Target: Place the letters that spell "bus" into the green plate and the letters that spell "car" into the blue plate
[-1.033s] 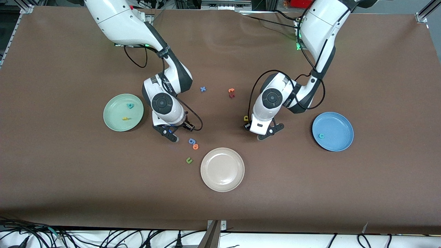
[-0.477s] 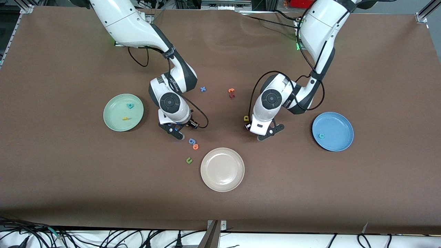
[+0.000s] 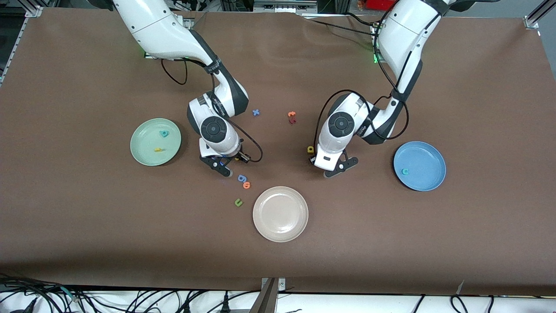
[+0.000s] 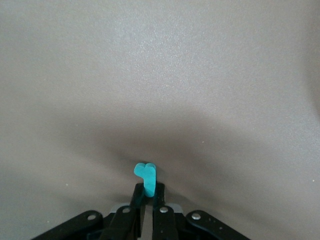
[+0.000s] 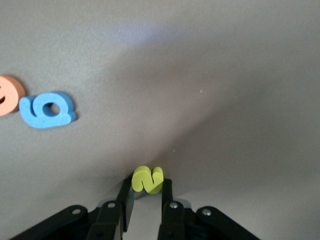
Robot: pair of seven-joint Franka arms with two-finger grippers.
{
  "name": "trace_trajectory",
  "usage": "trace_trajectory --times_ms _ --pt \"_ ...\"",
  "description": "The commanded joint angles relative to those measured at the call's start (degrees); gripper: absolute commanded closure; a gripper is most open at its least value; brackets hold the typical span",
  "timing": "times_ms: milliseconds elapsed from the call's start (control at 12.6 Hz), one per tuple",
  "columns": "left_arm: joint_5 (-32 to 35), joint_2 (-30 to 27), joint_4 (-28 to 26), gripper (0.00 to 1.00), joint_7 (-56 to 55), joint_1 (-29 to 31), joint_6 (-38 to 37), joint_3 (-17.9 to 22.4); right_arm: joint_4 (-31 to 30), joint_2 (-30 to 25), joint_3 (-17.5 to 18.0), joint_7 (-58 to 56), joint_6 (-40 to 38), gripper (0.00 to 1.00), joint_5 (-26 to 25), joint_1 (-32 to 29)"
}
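Note:
My right gripper [image 3: 220, 166] is down at the table, beside the green plate [image 3: 147, 158], and shut on the yellow s [image 5: 147, 180], which stands on edge between the tips of that right gripper [image 5: 146, 192]. The green plate holds the teal b [image 3: 163, 133] and the yellow u [image 3: 158, 150]. My left gripper [image 3: 335, 168] is low over the table between the yellow a [image 3: 310, 149] and the blue plate [image 3: 428, 182]. In the wrist view the left gripper [image 4: 148, 190] is shut on the teal r [image 4: 146, 176]. The teal c [image 3: 405, 171] lies in the blue plate.
A beige-white plate [image 3: 280, 230] sits nearest the front camera. A blue g-like letter [image 3: 242, 178], an orange letter [image 3: 246, 185] and a green u [image 3: 238, 202] lie close by my right gripper. A blue x [image 3: 256, 112] and orange and dark-red letters [image 3: 292, 116] lie nearer the robots' bases.
Both grippers have shut, the right on the yellow s and the left on the teal r. The right gripper first shifted a little toward the left arm's end of the table.

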Motion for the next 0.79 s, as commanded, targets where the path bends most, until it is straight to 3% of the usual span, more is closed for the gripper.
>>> trace_trajectory --times_ms 0,159,318,477,715 --pt "2.71 -0.66 0.63 1.0 0.64 0.24 -0.42 0.1 1.09 -1.99 -2.29 -5.25 -6.19 0.8 -0.53 -0.21" --pt "4.03 -2.77 0.46 1.0 5.97 1.99 -1.3 0.19 0.74 -5.85 -5.88 -14.29 -14.61 0.8 -0.44 -0.3" --pt "3.95 -5.67 -0.16 1.0 19.12 5.85 -4.28 0.27 -1.09 -9.28 -11.33 -26.05 -21.31 0.8 -0.18 -0.47" --pt "3.6 -8.22 -1.73 1.0 30.21 9.45 -5.43 0.19 -7.14 -13.41 -15.2 -33.38 -21.96 0.8 0.0 -0.56" --pt "3.16 -10.77 -1.92 1.0 47.88 14.46 -9.99 0.71 -11.81 -14.31 -20.57 -43.31 -19.86 0.78 0.79 -0.74"
